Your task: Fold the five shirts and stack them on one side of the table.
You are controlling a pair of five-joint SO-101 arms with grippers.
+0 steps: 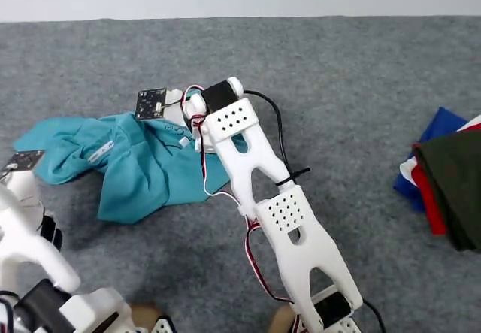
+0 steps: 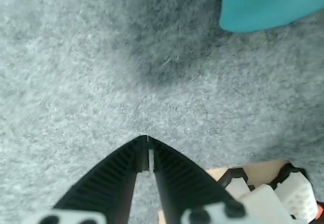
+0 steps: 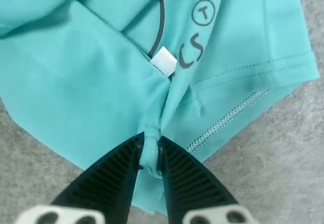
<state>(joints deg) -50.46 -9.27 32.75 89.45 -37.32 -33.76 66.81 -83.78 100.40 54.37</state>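
High view: a crumpled teal shirt [image 1: 128, 164] lies left of centre on the grey tabletop [image 1: 338, 85], with the right arm stretched over its far edge.
Right wrist view: the right gripper [image 3: 149, 150] has its fingers clamped on a bunched fold of the teal shirt, near a small white tag [image 3: 164, 61].
Left wrist view: the left gripper [image 2: 147, 145] hangs over bare tabletop, fingers together with nothing between them, a corner of the teal shirt nearby.
Stack: folded shirts [image 1: 447, 179] in blue, white, red and dark green sit piled at the tabletop's right edge, well apart from the teal shirt.
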